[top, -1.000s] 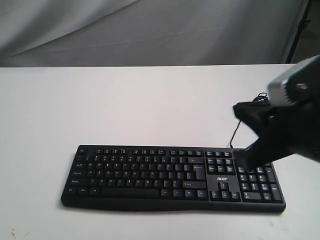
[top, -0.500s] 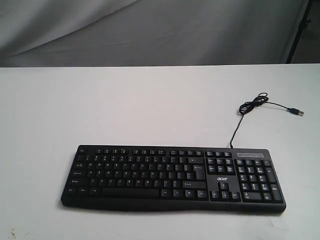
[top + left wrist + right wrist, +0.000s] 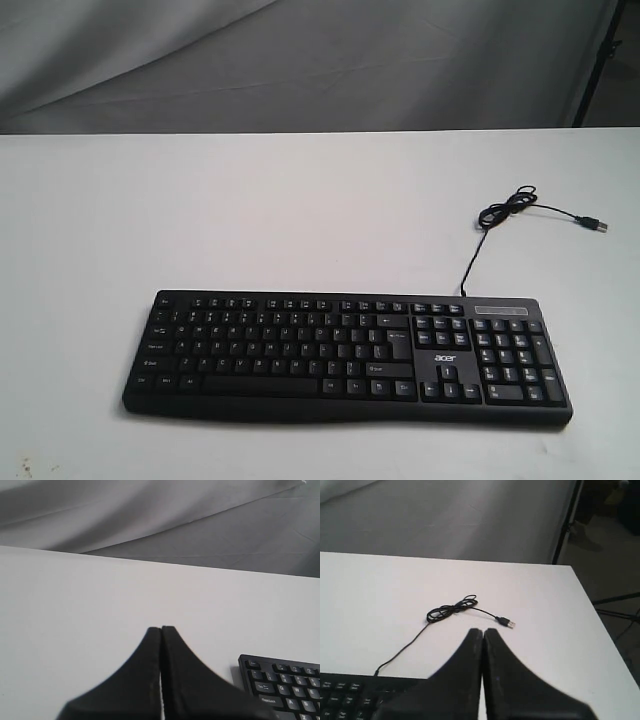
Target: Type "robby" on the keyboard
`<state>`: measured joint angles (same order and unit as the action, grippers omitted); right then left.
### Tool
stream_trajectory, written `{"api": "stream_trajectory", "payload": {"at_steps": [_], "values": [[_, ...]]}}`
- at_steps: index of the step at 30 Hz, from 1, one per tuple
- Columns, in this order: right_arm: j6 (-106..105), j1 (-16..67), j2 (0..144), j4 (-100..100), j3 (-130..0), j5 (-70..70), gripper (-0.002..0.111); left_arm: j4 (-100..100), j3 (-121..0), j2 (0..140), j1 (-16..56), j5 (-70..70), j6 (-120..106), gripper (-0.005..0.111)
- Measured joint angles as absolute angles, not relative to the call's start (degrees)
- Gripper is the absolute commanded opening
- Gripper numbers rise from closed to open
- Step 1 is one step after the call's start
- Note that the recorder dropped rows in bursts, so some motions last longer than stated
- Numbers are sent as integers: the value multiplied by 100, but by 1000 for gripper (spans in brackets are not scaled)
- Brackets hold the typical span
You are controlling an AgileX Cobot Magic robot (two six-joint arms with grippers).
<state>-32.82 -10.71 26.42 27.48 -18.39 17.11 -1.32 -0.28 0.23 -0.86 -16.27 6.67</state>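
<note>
Exterior view: my keyboard (image 3: 345, 355) lies flat on the white table (image 3: 250, 200), close to the near edge.
Long axis: it runs left to right across this view, with the number pad at the right end and the space bar row nearest the camera.
Cable (image 3: 470, 265): it leaves the far edge above the number pad and ends in a loose coil, the USB plug (image 3: 597, 225) lying free on the table.
Left tool (image 3: 161, 629): closed and empty, over bare table beside a keyboard corner.
Right tool (image 3: 483, 631): closed and empty, with the coil beyond it.
</note>
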Motion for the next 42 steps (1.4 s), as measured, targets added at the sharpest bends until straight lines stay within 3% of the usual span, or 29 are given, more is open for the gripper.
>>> {"api": "stream_trajectory", "payload": {"at_steps": [7, 14, 29, 42], "values": [[-1724, -800, 1981, 1511, -902, 524, 0, -132, -28, 23, -86, -1627, 667, 0], [-1105, -748, 1283, 691, -117, 343, 0, -132, -28, 23, -86, -1627, 667, 0], [-1048, -748, 850, 253, -22, 1426, 0, -132, -28, 23, -86, -1627, 667, 0], [-1048, -748, 850, 253, -22, 1489, 0, -132, -28, 23, -86, -1627, 667, 0]]}}
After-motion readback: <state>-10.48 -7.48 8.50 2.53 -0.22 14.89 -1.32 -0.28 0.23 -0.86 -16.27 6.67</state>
